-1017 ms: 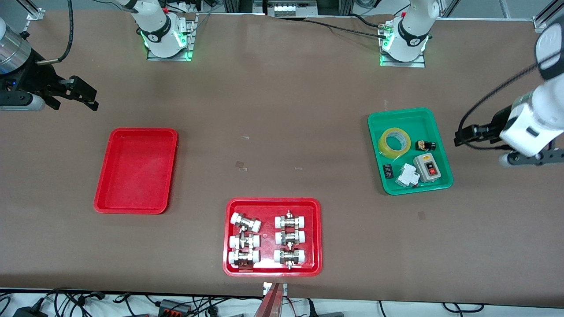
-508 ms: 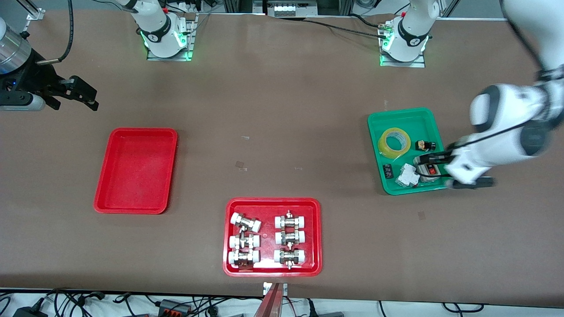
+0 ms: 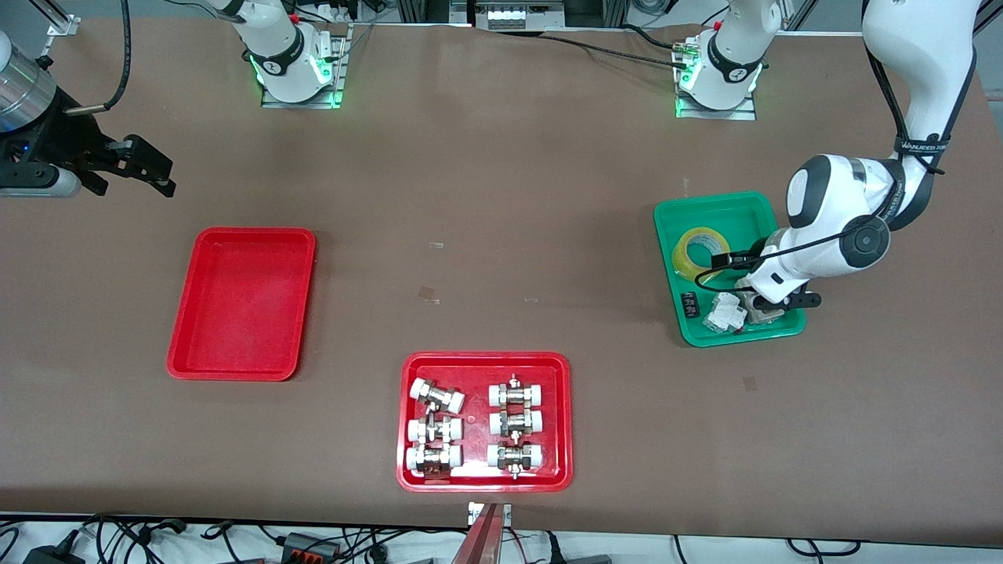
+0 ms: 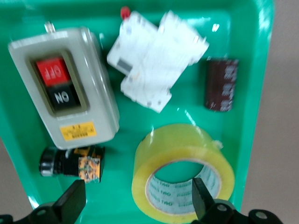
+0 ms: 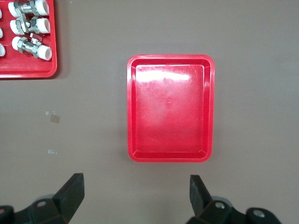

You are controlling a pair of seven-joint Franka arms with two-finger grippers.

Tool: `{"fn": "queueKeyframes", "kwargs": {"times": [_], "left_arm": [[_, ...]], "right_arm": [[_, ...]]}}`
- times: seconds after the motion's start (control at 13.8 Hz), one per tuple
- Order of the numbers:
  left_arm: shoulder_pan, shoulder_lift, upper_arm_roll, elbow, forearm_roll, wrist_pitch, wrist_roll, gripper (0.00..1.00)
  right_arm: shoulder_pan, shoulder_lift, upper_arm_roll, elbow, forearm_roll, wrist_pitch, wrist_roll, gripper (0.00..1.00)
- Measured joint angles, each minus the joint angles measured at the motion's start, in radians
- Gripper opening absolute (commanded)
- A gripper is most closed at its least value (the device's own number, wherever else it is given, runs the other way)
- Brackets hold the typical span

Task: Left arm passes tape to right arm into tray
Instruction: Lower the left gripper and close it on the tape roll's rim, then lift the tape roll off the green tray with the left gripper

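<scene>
The tape [image 4: 183,173] lies flat in the green tray [image 3: 709,205], partly between my left gripper [image 4: 138,203]'s spread fingers, one fingertip [image 4: 200,198] over its core. The switch box [image 4: 63,99] and small knob [image 4: 70,162] crowd close by the other fingertip; I judge that a descent from here could snag the knob or straddle only the roll's wall. My right gripper [image 5: 135,193], fingers apart, waits above the table beside the plain red tray [image 5: 171,108].

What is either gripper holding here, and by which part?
Nothing. The left gripper hangs open over the green tray above the tape; the right gripper waits open.
</scene>
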Motion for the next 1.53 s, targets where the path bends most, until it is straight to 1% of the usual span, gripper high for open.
{"fn": "queueKeyframes", "kwargs": {"times": [0.44,0.58,1.02,1.09,1.16,1.23,1.45,1.53], "left_arm": [[0.0,-0.009,0.0,-0.075,0.002,0.075,-0.002,1.0],[-0.002,-0.009,-0.001,-0.081,0.015,0.097,-0.002,1.0],[0.003,0.002,-0.001,-0.095,0.015,0.11,-0.003,1.0],[0.003,0.004,-0.001,-0.096,0.016,0.112,-0.003,0.89],[0.003,0.005,-0.001,-0.096,0.016,0.114,-0.003,0.67],[0.002,0.006,-0.001,-0.096,0.016,0.116,-0.003,0.49],[0.001,0.006,-0.002,-0.096,0.016,0.117,-0.002,0.19],[0.001,0.006,-0.002,-0.096,0.016,0.118,-0.002,0.13]], "right_arm": [[0.0,0.0,0.0,0.0,0.0,0.0,0.0,1.0],[0.0,0.0,0.0,0.0,0.0,0.0,0.0,1.0],[0.0,0.0,0.001,0.0,0.0,0.0,0.0,1.0],[0.0,0.0,0.001,0.0,0.0,0.0,0.0,1.0],[0.0,0.0,0.001,0.0,0.0,0.0,0.0,1.0],[0.0,0.0,0.001,0.0,0.0,0.0,0.0,1.0],[0.0,0.0,0.001,0.0,0.0,0.0,0.0,1.0],[0.0,0.0,0.001,0.0,0.0,0.0,0.0,1.0]]}}
